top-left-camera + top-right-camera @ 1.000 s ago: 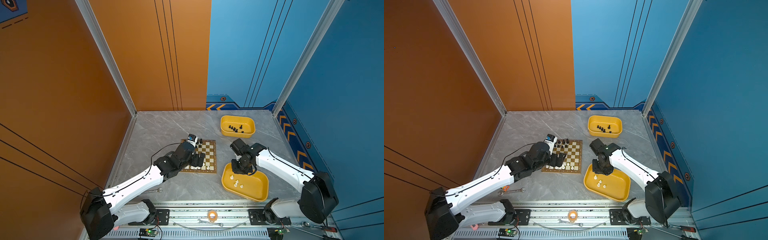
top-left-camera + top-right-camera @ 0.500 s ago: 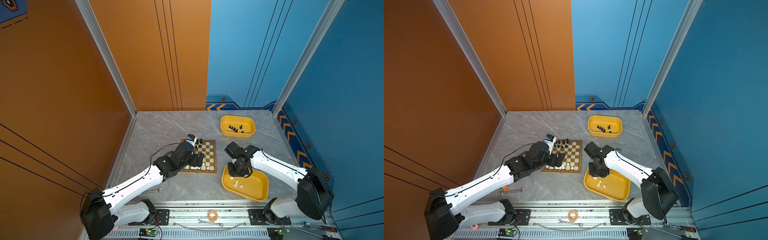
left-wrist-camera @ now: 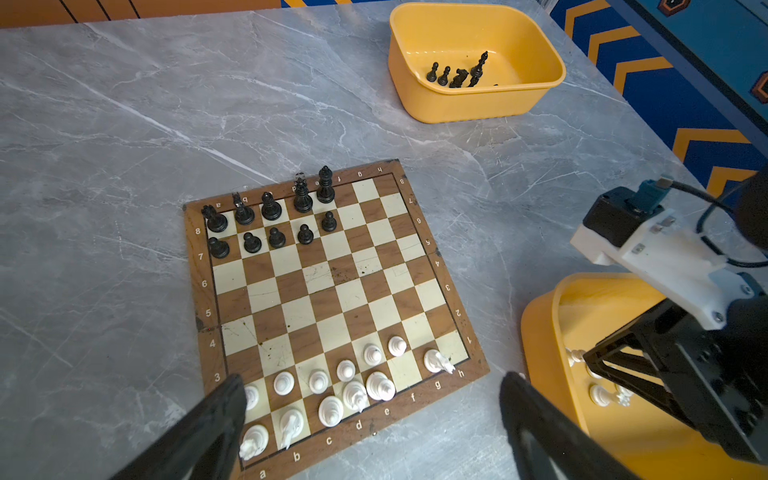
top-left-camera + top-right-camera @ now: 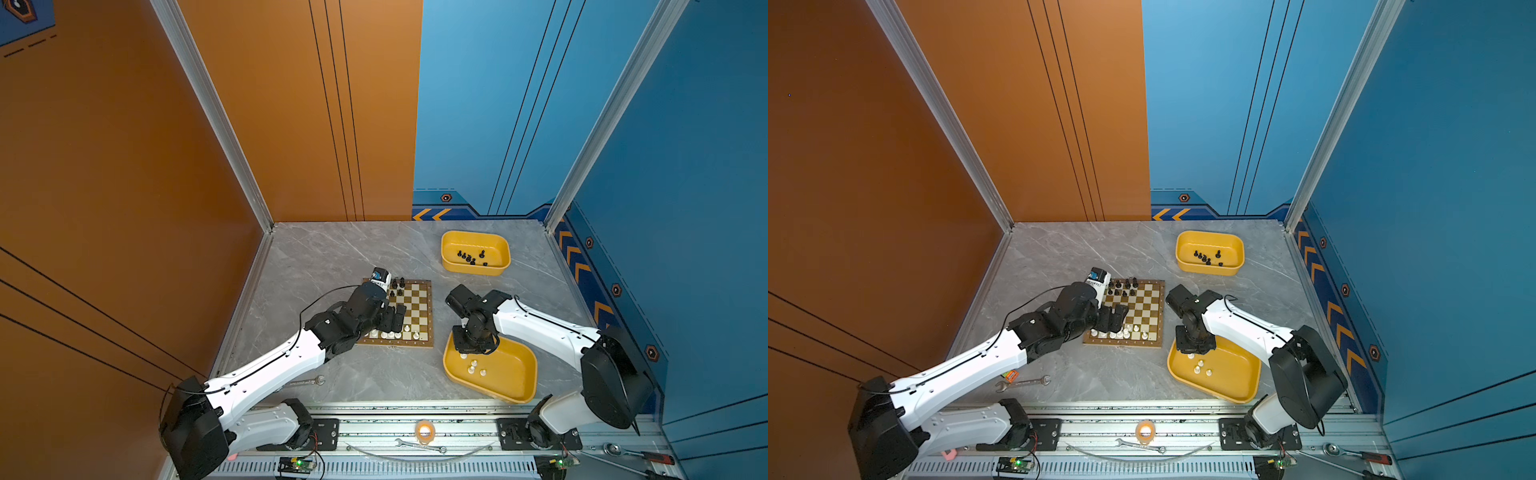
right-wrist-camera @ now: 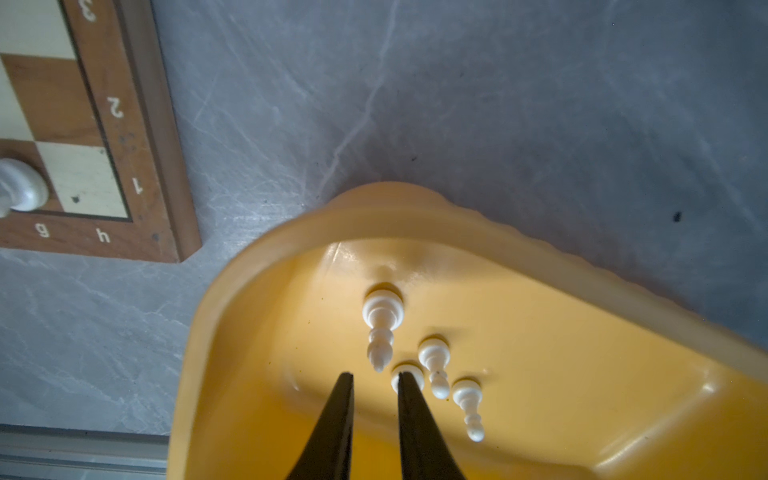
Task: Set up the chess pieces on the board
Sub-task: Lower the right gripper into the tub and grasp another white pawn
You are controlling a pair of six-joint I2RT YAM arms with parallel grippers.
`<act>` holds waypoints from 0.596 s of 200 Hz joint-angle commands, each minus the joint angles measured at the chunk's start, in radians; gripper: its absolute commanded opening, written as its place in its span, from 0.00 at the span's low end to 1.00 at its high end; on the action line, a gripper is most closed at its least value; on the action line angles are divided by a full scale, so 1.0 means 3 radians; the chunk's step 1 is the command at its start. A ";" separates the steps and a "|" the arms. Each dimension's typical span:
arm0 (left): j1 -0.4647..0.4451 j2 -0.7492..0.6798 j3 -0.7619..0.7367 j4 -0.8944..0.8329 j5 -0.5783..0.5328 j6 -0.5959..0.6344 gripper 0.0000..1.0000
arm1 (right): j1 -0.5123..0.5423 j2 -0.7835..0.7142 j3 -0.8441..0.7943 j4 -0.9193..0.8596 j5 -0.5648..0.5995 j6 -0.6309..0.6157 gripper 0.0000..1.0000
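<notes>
Hovering over the white end of the board [image 3: 324, 299], the left gripper [image 3: 372, 378] has its jaws spread wide, with nothing between them. The board lies flat on the grey table [image 3: 124, 124], between the two arms. Black pieces [image 3: 270, 210] fill part of its far two rows: five in the back row and five pawns in front of them. White pieces [image 3: 345, 370] crowd the near rows (their lines look ragged from where I stand).

The right gripper [image 5: 375, 376] points down into the near tray [image 5: 291, 232], which sits just beside the board's corner. Its jaws stand a narrow gap apart, the tray floor shows through that gap, and they grip nothing. Four loose white pieces [image 5: 382, 316] rest on the tray floor, one of them just behind a fingertip [image 5: 409, 399].

The far tray [image 3: 478, 104] sits well apart from the board and holds the loose black pieces [image 3: 457, 75]. A wrench [image 4: 1022, 383] lies on the table by the left arm.
</notes>
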 commanded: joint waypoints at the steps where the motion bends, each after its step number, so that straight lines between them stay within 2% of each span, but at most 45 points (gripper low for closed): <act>1: 0.0042 -0.0077 0.0032 -0.0114 0.0035 0.0032 0.96 | -0.0005 0.0063 -0.0034 0.0057 0.0048 -0.0010 0.22; 119: 0.0085 -0.0072 0.0048 -0.0154 0.0033 0.0032 0.96 | -0.0071 0.0231 -0.0112 0.0178 0.0003 -0.0076 0.21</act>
